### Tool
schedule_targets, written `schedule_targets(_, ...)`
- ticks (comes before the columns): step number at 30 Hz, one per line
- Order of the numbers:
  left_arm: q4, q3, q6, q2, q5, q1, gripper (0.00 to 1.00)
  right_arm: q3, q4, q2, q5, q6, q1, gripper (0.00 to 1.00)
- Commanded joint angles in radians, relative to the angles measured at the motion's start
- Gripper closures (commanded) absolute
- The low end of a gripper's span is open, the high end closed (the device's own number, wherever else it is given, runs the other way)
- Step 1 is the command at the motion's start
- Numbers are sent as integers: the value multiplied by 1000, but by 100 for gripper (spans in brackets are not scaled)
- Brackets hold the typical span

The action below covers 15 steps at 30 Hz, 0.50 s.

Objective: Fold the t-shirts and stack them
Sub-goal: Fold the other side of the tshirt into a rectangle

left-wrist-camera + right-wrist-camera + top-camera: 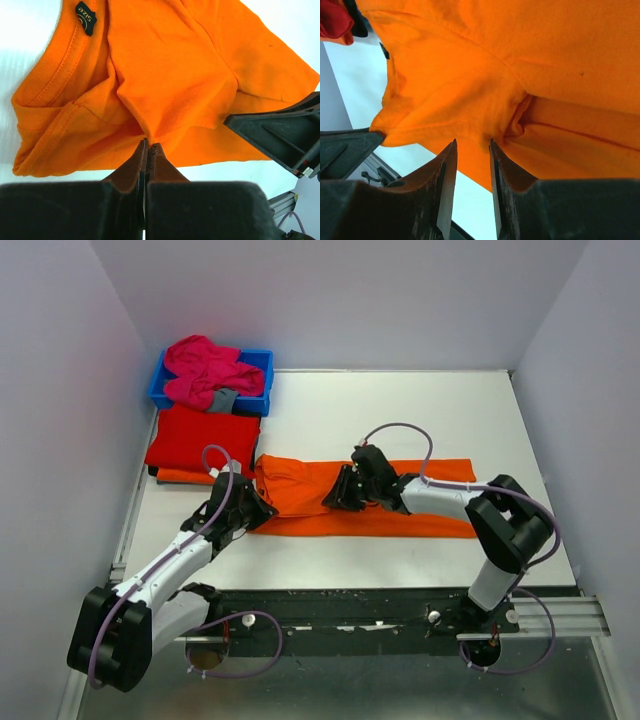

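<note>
The orange shirt (300, 485) lies as a long strip on the surface (400, 410), under both hands. The left hand (148, 144) has its fingers together, pinching a fold at its tips near the collar end, likely to lift that end over. The right hand (469, 147) has its fingers apart, with cloth just ahead of the gap, seemingly poised to grip. Beyond the left hand the red shirt (205, 437) lies folded, the stack's top. Farther off, the pink shirt (205, 370) sits crumpled in the bin (262, 362).
</note>
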Motion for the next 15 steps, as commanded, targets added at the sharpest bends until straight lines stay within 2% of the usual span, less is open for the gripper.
schedule_targets(1, 11, 0, 16, -15, -22, -4, 100, 30, -5, 39, 55, 33, 11, 60)
schedule_targets(15, 19, 3, 30, 10, -20, -4, 100, 29, -24, 94, 90, 56, 43, 60)
